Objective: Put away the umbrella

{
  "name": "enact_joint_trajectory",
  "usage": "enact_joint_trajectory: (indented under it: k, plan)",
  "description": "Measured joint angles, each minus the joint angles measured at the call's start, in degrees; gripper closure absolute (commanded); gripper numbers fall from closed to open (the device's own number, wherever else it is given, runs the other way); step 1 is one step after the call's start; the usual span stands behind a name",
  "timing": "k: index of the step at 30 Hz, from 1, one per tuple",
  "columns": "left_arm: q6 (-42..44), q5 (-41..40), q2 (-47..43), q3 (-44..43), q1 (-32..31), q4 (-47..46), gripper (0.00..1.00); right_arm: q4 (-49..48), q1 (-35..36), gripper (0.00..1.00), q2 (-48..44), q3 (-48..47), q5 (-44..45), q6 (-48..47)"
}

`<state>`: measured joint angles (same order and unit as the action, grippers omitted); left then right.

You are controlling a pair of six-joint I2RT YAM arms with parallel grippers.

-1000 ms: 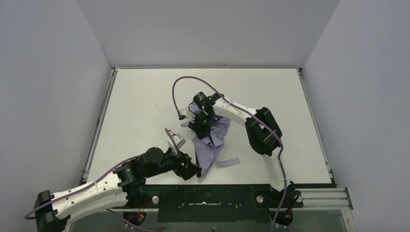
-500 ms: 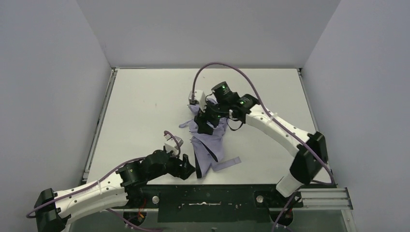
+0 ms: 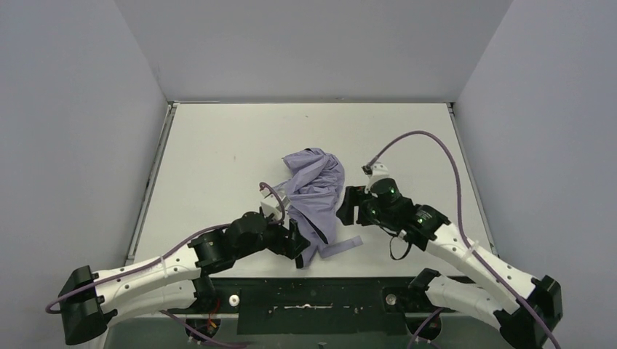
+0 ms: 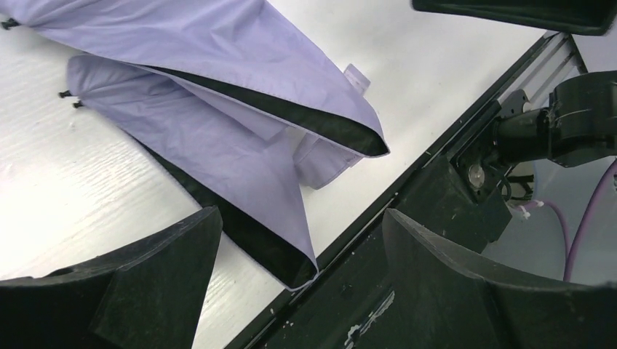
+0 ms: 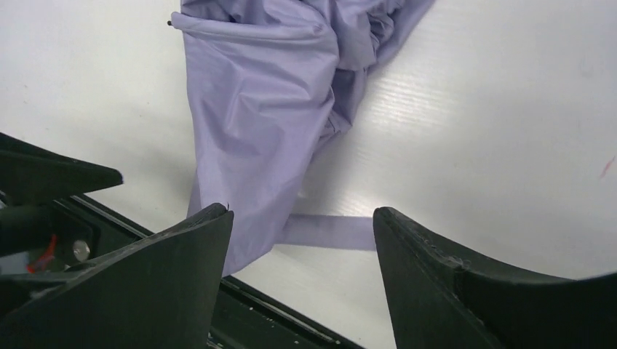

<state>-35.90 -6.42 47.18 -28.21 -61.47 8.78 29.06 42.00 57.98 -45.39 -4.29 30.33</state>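
Bright, even light pours down from overhead, and the white table (image 3: 218, 145) glares a touch in both wrist views. Soft shadows tuck under the umbrella (image 3: 314, 182) folds. The overhead view is sharp; close up, the black fingers (image 5: 145, 291) loom dark and slightly soft

Umbrella (image 3: 314, 190): pale lavender outside, plain, no print. Black lining shows along the fabric edges, esp. at the near end. Its strap (image 5: 331, 233) is the same lavender, and the rib tips (image 4: 65, 94) are black. Table (image 3: 211, 160): white w/ a faint fine grain. My left fingers (image 4: 138, 291) & right fingers (image 5: 451, 283) are matte black. Left arm (image 3: 138, 280) & right arm (image 3: 476, 258): white links, black joints. Cables (image 3: 416, 133) purple. Rail (image 3: 313, 298) at near edge black. Walls (image 3: 73, 109) pale grey. Tiny green lights (image 3: 391, 191) on my right arm.
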Motion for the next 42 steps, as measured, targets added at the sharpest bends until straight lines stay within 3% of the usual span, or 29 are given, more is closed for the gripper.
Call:
enact_joint_trajectory:
  k: [4,8,13,24,33,39,42]
  plan:
    - [-0.2,1.8,5.3,0.0,-0.4,-3.9,0.20,-3.3,-0.1,0.16,-10.3,8.6,0.9,10.4]
    - [-0.6,2.2,7.4,0.0,-0.8,-5.6,0.20,-8.9,0.0,0.14,-13.4,14.8,-1.4,18.6]
    - [-0.5,1.7,6.2,0.0,-0.8,-6.3,0.20,-17.4,0.0,0.17,-11.5,20.4,-3.7,27.7]
    - [-0.3,1.0,3.3,0.0,-0.8,-6.3,0.20,-36.5,0.5,0.28,3.0,23.9,-8.9,39.1]
    - [0.5,0.9,2.5,0.0,-0.8,-6.2,0.19,-39.6,0.8,0.56,4.2,23.9,-9.7,42.6]
    - [0.6,1.8,2.5,0.0,-0.8,-6.7,0.13,-39.7,0.7,0.86,3.4,21.8,-9.7,44.0]
    - [0.5,2.3,2.5,0.0,-0.8,-8.3,0.11,-39.7,-0.1,0.95,3.4,19.7,-9.9,44.2]
